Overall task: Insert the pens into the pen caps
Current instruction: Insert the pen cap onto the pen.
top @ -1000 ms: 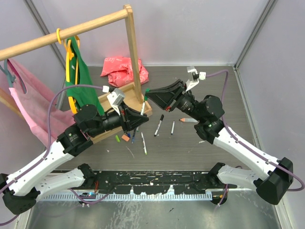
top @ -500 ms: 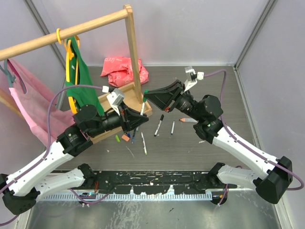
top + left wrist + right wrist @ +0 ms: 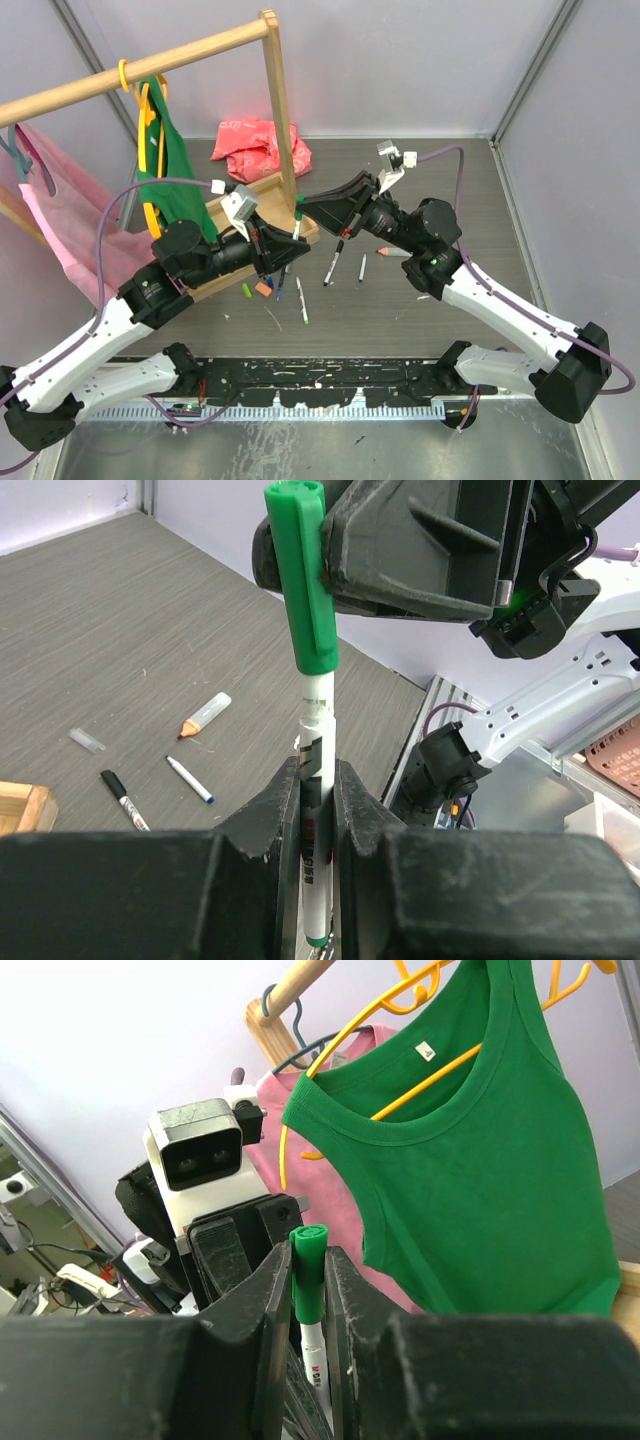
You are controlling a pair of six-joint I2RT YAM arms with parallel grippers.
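White pen (image 3: 319, 710) held near-vertical, capped end up, clenched in left gripper (image 3: 318, 800); green cap (image 3: 303, 580) on top clamped by right gripper (image 3: 308, 1285).

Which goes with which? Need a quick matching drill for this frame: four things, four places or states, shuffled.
Things:
1. green cap
2. white pen
3. green top
4. red bag

Places or states:
a. lying on the table at the back
b. hanging from the wooden rail
c. gripped in the right hand
d. clamped in the left hand

Pairs: 1-c, 2-d, 3-b, 4-a.
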